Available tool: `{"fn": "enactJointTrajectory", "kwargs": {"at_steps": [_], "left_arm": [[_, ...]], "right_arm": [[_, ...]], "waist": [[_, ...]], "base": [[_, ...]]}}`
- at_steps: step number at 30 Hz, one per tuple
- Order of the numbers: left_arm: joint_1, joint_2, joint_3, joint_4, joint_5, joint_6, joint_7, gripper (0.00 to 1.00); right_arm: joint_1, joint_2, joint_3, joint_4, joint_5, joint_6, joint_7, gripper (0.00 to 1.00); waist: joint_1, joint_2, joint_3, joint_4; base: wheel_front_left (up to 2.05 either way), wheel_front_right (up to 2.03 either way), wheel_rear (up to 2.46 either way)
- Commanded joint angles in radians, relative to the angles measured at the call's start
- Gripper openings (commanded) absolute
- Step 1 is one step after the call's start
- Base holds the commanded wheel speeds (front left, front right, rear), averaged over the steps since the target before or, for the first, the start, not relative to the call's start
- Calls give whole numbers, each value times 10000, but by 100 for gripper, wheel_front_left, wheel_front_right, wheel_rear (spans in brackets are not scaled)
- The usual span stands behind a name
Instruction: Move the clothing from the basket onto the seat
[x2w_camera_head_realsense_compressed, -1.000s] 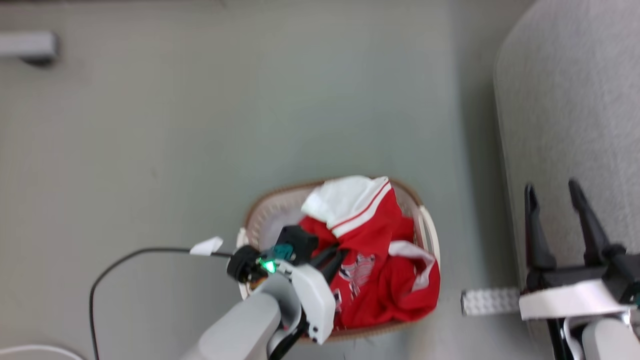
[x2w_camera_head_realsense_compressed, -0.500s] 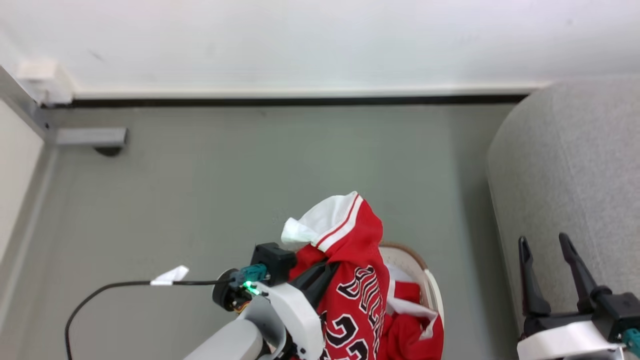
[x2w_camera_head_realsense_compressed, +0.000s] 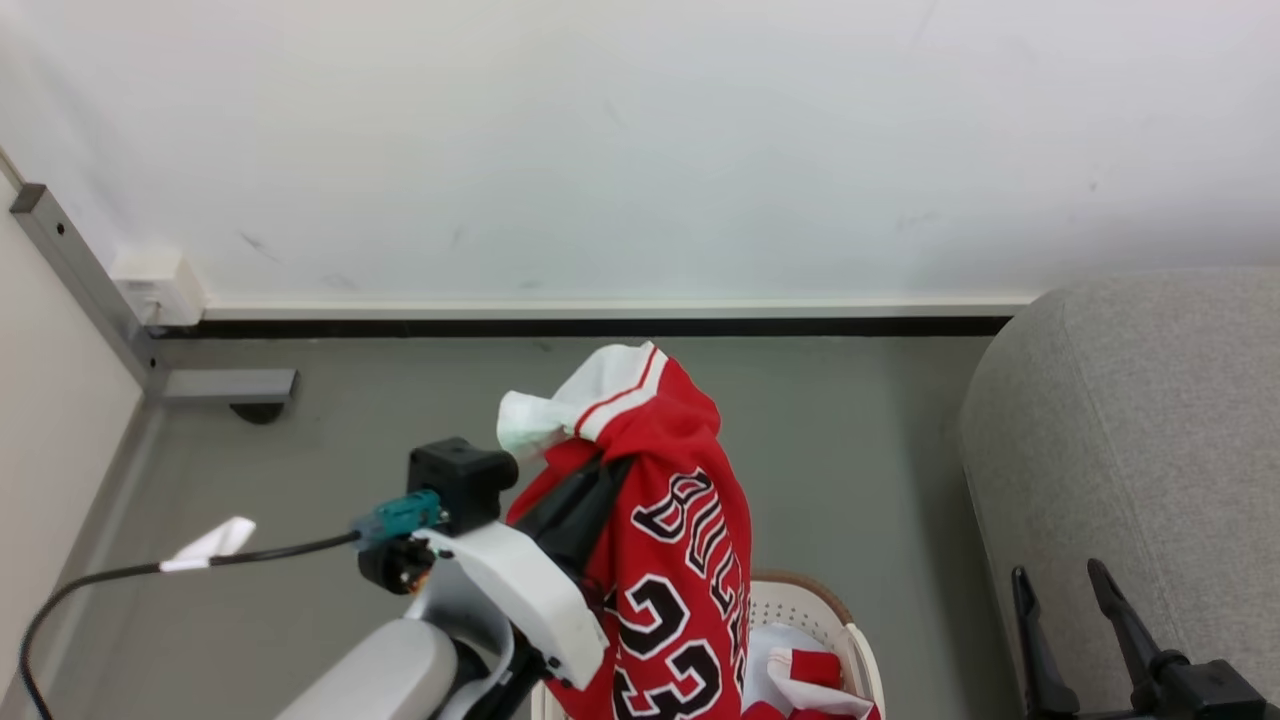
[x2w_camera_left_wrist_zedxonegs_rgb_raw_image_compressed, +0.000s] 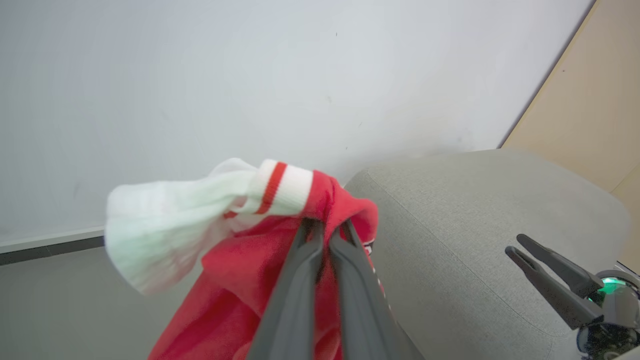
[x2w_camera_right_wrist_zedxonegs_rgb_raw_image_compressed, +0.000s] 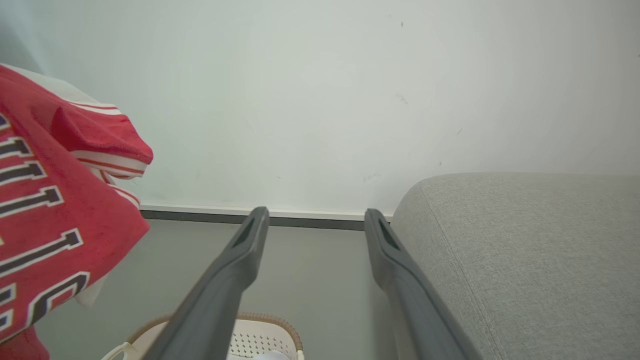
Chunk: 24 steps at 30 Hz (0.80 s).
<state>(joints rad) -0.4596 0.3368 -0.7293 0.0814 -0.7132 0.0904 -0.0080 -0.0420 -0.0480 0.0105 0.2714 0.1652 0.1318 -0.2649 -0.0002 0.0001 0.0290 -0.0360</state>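
A red jersey (x2w_camera_head_realsense_compressed: 690, 520) with white trim, black letters and the number 23 hangs in the air above the basket (x2w_camera_head_realsense_compressed: 812, 612), pinched near its collar by my shut left gripper (x2w_camera_head_realsense_compressed: 590, 478). In the left wrist view the two fingers (x2w_camera_left_wrist_zedxonegs_rgb_raw_image_compressed: 300, 280) press together on the red cloth (x2w_camera_left_wrist_zedxonegs_rgb_raw_image_compressed: 235, 265). More red and white clothing (x2w_camera_head_realsense_compressed: 815, 672) lies in the basket. The grey seat (x2w_camera_head_realsense_compressed: 1130, 420) stands to the right. My right gripper (x2w_camera_head_realsense_compressed: 1057, 572) is open and holds nothing, in front of the seat's edge. The right wrist view shows its spread fingers (x2w_camera_right_wrist_zedxonegs_rgb_raw_image_compressed: 235, 260), the jersey (x2w_camera_right_wrist_zedxonegs_rgb_raw_image_compressed: 45, 215) and the basket rim (x2w_camera_right_wrist_zedxonegs_rgb_raw_image_compressed: 270, 320).
A white wall (x2w_camera_head_realsense_compressed: 640, 150) with a dark baseboard (x2w_camera_head_realsense_compressed: 600, 327) closes the back. A grey metal post and foot (x2w_camera_head_realsense_compressed: 215, 385) stand at the left corner. A black cable with a white tag (x2w_camera_head_realsense_compressed: 210, 540) trails from my left wrist over the grey floor (x2w_camera_head_realsense_compressed: 850, 440).
My left gripper has lifted the jersey up out of the basket, so it now hangs free. The head camera has tilted upward, bringing the wall into view. The right gripper stayed open.
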Motion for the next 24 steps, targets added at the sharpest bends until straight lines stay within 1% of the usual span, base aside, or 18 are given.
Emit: {"fn": "enactJointTrajectory", "kwargs": {"at_steps": [1, 4, 5, 7, 13, 16, 20, 22, 24], "left_arm": [[118, 191, 194, -386, -178, 139, 106, 0], [20, 407, 459, -926, -273, 358, 233, 0], [20, 407, 459, -926, -273, 358, 233, 0], [-52, 506, 608, -1217, -290, 499, 310, 0], [-224, 650, 749, -1798, -317, 702, 544, 0], [-245, 672, 725, -1952, -276, 751, 637, 0], [-189, 718, 683, -2097, -255, 808, 686, 0], [-144, 750, 662, -2138, -252, 811, 712, 0], [-107, 780, 652, -2170, -250, 819, 732, 0]], "right_arm": [[176, -43, 78, 20, 50, -21, 6, 100], [201, -41, 299, 7, 118, -21, 6, 100], [201, -41, 299, 7, 118, -21, 6, 100], [152, -44, 461, 0, 134, -21, 6, 100], [-59, -38, 1176, 54, 370, -21, 6, 100], [-263, -43, 1789, 110, 572, -21, 6, 100], [-619, -43, 2926, 234, 948, -21, 6, 100], [-939, -239, 3629, 296, 1228, -21, 6, 100], [-1330, -603, 4448, 297, 1638, -23, 8, 100]], "waist": [[2, -1, -226, -1], [2, -1, -295, 0], [2, -1, -295, 0], [2, -1, -333, 7], [2, -1, -415, 61], [2, -1, -451, 67], [2, -1, -487, 24], [2, -1, -504, -13], [2, -1, -519, -57]], "base": [[0, 0, 0], [0, 0, 0], [0, 0, 0], [0, 0, 0], [0, 0, 0], [0, 0, 0], [0, 0, 0], [0, 0, 0], [0, 0, 0]]}}
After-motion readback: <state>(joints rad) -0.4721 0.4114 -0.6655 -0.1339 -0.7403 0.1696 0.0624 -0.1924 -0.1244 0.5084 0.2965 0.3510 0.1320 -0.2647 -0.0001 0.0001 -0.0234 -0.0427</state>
